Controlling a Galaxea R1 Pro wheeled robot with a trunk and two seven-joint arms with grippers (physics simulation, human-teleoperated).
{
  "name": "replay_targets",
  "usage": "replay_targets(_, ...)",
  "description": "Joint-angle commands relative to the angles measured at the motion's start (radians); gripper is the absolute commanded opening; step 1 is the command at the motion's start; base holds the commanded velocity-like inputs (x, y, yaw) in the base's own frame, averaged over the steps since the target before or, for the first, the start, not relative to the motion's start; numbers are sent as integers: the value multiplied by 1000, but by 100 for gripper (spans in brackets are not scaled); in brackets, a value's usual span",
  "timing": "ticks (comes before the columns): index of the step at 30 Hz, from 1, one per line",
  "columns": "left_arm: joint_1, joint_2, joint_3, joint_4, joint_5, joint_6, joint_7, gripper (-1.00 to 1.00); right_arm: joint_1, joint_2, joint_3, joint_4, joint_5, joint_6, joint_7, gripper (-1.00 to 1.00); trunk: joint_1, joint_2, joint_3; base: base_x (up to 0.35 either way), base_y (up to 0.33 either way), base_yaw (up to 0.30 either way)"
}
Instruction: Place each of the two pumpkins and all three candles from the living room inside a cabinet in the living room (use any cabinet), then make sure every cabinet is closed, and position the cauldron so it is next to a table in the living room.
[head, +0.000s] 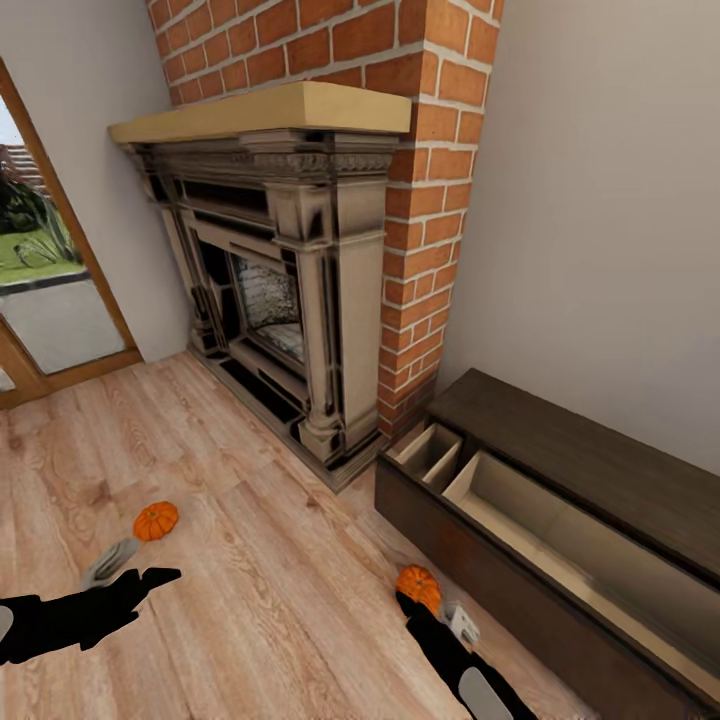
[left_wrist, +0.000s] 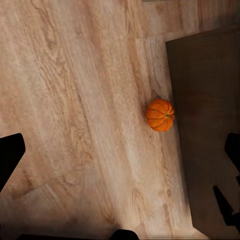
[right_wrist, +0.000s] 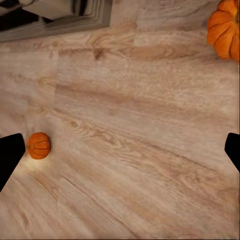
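Now, in the head view, two small ribbed orange pumpkins lie on the wooden floor (head: 260, 560): one (head: 156, 520) near the left end effector (head: 130, 570), one (head: 418, 586) beside the long dark brown cabinet (head: 560, 460), whose drawer is open. In the left wrist view, the left end effector's fingers (left_wrist: 10, 155) stand apart around nothing. In the right wrist view, the right end effector's fingers (right_wrist: 9, 155) too are apart and empty. A round pumpkin may roll away if pushed sideways.

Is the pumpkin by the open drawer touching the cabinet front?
Cannot tell. In the left wrist view the pumpkin sits right at the cabinet edge, with no clear gap or contact.

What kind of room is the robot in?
Probably a living room: a brick fireplace with a pale wooden mantel, a pale wood plank floor, and a long, low, dark brown cabinet with its drawer open.
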Motion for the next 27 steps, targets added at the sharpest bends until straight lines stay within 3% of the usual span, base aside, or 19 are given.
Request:
replay_targets(1,0,0,-1,0,1,0,0,100,3,0,-4,5,0,0,2,100,4,-7,-3,-81,58,0)
replay_targets(9,0,1,-5,0,3,0,0,100,9,0,-32,61,-2,-1,4,100,35,-63,-28,-16,11,0)
replay_targets(13,0,0,-5,0,4,0,0,100,9,0,-58,68,-2,-42,7,100,50,-91,-41,0,0,0)
replay_targets(27,0,-7,-8,3,1,-2,0,100,9,4,-61,95,1,-82,5,100,104,-189,-85,0,0,0)
